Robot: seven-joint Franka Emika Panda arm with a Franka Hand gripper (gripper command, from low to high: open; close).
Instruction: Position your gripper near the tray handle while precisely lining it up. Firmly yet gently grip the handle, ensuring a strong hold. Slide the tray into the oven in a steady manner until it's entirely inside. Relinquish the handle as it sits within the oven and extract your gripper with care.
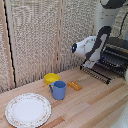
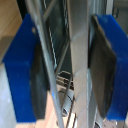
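Observation:
In the exterior view the oven [image 1: 116,55] stands at the right edge on the wooden table. The tray [image 1: 100,75] sticks out of its front cavity. The tray handle [image 1: 92,73] runs along the tray's near edge. My gripper [image 1: 91,64] hangs from the white and black arm right at that edge. In the wrist view the gripper [image 2: 67,70] is closed, its blue fingers [image 2: 17,70] holding the tray handle [image 2: 78,60]. The grey bar lies between the pads. Thin tray wires [image 2: 47,65] cross behind it.
A blue mug [image 1: 59,90] and a yellow bowl [image 1: 51,78] stand mid-table. A small orange block [image 1: 75,85] lies between them and the tray. A round white patterned plate [image 1: 28,110] sits at the front left. Woven screens form the back wall.

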